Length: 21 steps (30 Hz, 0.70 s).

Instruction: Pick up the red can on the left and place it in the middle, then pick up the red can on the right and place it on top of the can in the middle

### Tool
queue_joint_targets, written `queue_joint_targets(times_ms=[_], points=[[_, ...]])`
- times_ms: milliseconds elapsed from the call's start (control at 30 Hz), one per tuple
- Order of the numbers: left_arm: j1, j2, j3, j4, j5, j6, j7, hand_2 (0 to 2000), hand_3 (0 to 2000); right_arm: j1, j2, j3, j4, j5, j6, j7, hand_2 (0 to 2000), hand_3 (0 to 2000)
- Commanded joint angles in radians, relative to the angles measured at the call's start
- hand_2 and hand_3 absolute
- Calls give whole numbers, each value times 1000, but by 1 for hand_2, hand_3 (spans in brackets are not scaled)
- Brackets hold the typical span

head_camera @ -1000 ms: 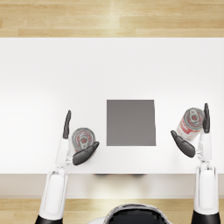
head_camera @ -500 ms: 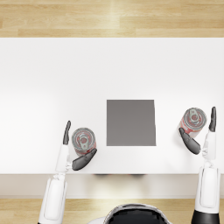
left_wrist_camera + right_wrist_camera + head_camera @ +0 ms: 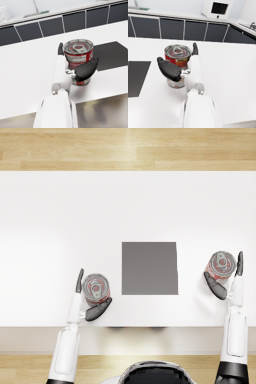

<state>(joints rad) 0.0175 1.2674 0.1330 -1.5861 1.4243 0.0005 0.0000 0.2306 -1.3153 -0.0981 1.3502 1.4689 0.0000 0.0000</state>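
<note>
The left red can (image 3: 95, 287) stands upright on the white table, left of the dark square mat (image 3: 149, 268). My left hand (image 3: 85, 300) is around it, fingers along its left side and thumb (image 3: 86, 70) pressed across its front. The can (image 3: 78, 53) still rests on the table. The right red can (image 3: 221, 264) stands upright to the right of the mat. My right hand (image 3: 227, 280) cups it with fingers together; the thumb (image 3: 169, 70) sits near the can (image 3: 178, 57) without a clear grip.
The white table's (image 3: 60, 218) front edge runs just below both hands. Dark cabinets (image 3: 75, 21) and a microwave (image 3: 218, 9) stand well behind the table.
My left hand has closed in on the left can. My right hand has shifted slightly, still around the right can. Neither can has moved.
</note>
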Motion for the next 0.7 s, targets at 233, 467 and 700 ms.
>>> queue_joint_targets(times_ms=[233,467,700], points=[[32,24,18,120,0,-3,-1,0,0,69,-13,9,-143,0,0,0,0,0],[44,39,14,104,0,-46,-2,2000,1520,69,-22,-3,-88,0,67,0,2000,1520],[150,103,66,-51,0,-25,-5,2000,1520,75,-29,-4,123,0,61,6,2000,1520]])
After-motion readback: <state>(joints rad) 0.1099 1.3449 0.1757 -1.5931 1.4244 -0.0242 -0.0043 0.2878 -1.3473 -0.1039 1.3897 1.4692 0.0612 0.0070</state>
